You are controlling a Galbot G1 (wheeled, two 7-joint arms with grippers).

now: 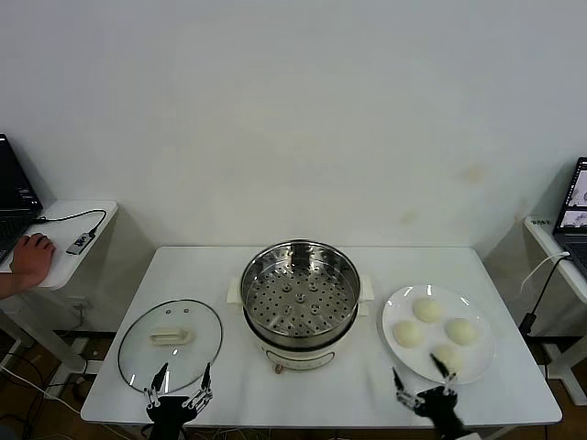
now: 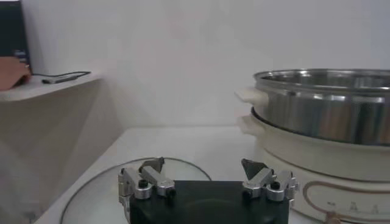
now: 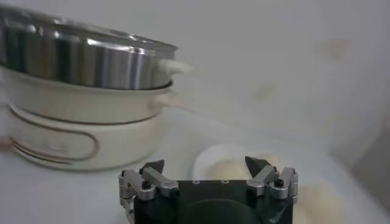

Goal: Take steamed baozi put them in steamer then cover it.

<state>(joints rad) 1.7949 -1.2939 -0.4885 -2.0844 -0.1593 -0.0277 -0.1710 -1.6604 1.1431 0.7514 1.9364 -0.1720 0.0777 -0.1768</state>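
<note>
The steamer (image 1: 300,298) is seen at the middle of the white table (image 1: 229,385), uncovered, with its perforated tray bare. To the robot's left the cover (image 1: 171,346) is laid flat, handle up, its near rim close to the table's front edge and a strip of bare tabletop kept between it and the steamer. To the right, 4 steamed baozi (image 1: 427,310) are grouped on a white plate (image 1: 396,312), which is set near the steamer's side handle and near the right and front edges.

The left gripper (image 1: 180,383) is held at the front edge, just over the cover's near rim, its jaws spread wide with nothing between them. The right gripper (image 1: 420,378) is positioned at the front edge beside the plate's near rim, likewise spread wide and holding nothing.

Open tabletop is left behind the cover and the plate, up to the wall. A person's hand (image 1: 29,258) is rested on a side desk (image 1: 73,240) at far left, well apart.
</note>
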